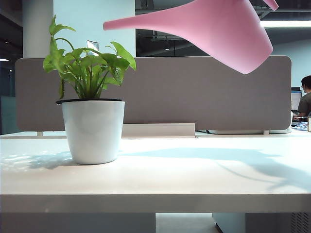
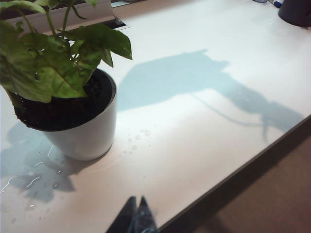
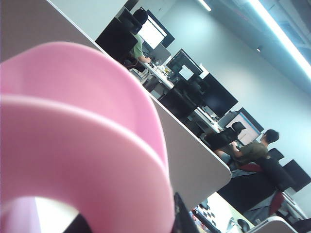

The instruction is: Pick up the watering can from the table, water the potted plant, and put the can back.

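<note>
Pink watering can (image 1: 221,34) aloft; right jaws' grip unclear; left jaws (image 2: 137,216) closed, empty.

Pink watering can (image 1: 221,34), smooth plastic, held in the air well above the table (image 1: 160,174), tilted with its long tapered spout pointing toward the potted plant (image 1: 92,111); the spout tip sits above and just beside the leaves. Plant: bright green leaves, glossy white pot with black rim, upright on the white tabletop. Water droplets lie beside the pot.
</note>
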`<state>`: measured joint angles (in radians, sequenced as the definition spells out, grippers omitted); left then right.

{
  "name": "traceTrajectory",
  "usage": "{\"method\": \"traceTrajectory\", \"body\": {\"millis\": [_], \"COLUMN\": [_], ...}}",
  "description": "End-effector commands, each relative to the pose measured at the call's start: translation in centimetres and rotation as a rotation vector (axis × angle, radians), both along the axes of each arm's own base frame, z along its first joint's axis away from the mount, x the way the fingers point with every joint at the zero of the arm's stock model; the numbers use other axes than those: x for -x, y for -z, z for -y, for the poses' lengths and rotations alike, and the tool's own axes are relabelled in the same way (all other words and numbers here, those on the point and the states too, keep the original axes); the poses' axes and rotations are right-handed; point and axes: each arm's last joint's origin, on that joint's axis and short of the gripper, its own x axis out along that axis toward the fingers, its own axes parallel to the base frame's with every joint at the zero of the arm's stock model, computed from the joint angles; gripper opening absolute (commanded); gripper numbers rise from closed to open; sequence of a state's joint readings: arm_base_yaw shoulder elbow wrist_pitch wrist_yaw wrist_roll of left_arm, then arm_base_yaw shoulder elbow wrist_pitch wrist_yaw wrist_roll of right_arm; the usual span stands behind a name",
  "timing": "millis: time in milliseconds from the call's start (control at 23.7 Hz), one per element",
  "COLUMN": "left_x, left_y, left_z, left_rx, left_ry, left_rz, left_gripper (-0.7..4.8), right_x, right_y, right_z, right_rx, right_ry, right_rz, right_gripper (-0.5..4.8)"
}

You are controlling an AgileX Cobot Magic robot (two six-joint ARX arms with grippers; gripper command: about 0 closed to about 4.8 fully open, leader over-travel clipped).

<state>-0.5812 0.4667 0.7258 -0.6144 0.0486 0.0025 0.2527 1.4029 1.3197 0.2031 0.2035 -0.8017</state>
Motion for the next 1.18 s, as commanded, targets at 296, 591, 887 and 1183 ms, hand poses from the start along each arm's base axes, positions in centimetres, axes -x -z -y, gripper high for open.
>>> {"method": "traceTrajectory", "body": {"millis": [296,591,887,1183], "left_x": [0.0,0.0,0.0,0.0], "left_y": [-0.2,-0.2,-0.2,-0.2], "left_z": [0.0,0.0,0.0,0.0], "left_rx": [0.008,0.008,0.009,0.008], "left_ry": [-0.001,-0.001,-0.001,-0.002], "left_rz": [0.009,0.008,0.009,0.009], "left_gripper": [0.03,0.03,0.03,0.03], "right_x": [-0.3,-0.5,-0.3,-0.1], "right_y": [-0.2,0.1,-0.1,-0.5], "right_z": [-1.5,-2.5,-2.9,-3.3], "right_rx": [0.060,0.148,0.194,0.203], "right_ry": [0.007,-0.005,0.014,0.025], "right_rz": [0.044,0.046,0.066,0.103], "right_gripper": [-0.06,-0.06,-0.06,-0.06]}}
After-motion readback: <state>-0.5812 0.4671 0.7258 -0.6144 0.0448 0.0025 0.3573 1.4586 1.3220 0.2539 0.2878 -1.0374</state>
